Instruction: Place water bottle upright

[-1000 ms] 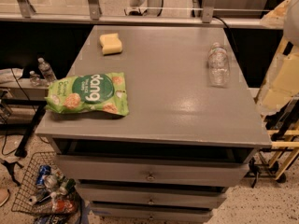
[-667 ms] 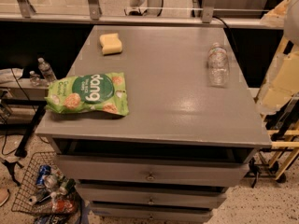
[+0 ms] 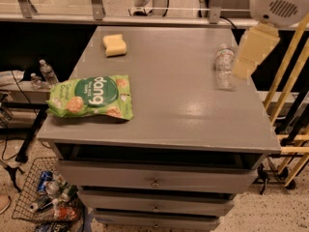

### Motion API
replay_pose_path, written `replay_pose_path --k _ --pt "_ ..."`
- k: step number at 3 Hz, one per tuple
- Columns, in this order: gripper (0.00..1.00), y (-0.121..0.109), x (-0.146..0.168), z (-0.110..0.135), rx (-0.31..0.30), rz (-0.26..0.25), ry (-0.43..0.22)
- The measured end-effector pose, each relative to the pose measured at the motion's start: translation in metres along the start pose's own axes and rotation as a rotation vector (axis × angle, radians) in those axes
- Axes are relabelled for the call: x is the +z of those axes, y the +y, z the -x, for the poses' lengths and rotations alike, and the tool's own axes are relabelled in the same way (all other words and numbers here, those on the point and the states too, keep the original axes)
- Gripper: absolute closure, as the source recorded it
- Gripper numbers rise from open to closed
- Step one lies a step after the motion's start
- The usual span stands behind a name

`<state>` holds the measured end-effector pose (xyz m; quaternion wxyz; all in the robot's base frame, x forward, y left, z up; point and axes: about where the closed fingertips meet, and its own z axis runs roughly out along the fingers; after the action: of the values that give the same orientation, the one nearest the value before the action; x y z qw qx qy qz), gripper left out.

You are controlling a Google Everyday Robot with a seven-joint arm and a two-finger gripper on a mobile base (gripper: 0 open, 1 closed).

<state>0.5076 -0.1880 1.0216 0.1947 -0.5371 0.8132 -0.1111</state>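
The water bottle is a clear ribbed plastic bottle. It lies on its side near the right edge of the grey cabinet top, with its cap end pointing away from me. My arm comes in from the upper right, with a white joint and a cream-coloured link. My gripper is at the arm's lower end, just right of the bottle and above it. I cannot tell whether they touch.
A green snack bag lies at the front left of the top, and a yellow sponge at the back left. Two small bottles stand beyond the left side. A wire basket of cans is on the floor. A yellow rack stands at the right.
My arm has swung in from the right edge towards the bottle. The bottle, bag and sponge have not moved.
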Motion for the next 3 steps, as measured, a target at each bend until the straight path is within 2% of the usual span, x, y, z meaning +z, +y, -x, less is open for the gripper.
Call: replay_pose_path --k 1,2,3 --pt "0.0 -0.0327 0.0268 0.0187 0.141 -0.009 0.084" --pt "0.0 -0.0355 0.0282 0.0262 0.214 -0.02 0.076" --pt "0.0 -0.0381 0.0293 0.0282 0.223 -0.025 0.063"
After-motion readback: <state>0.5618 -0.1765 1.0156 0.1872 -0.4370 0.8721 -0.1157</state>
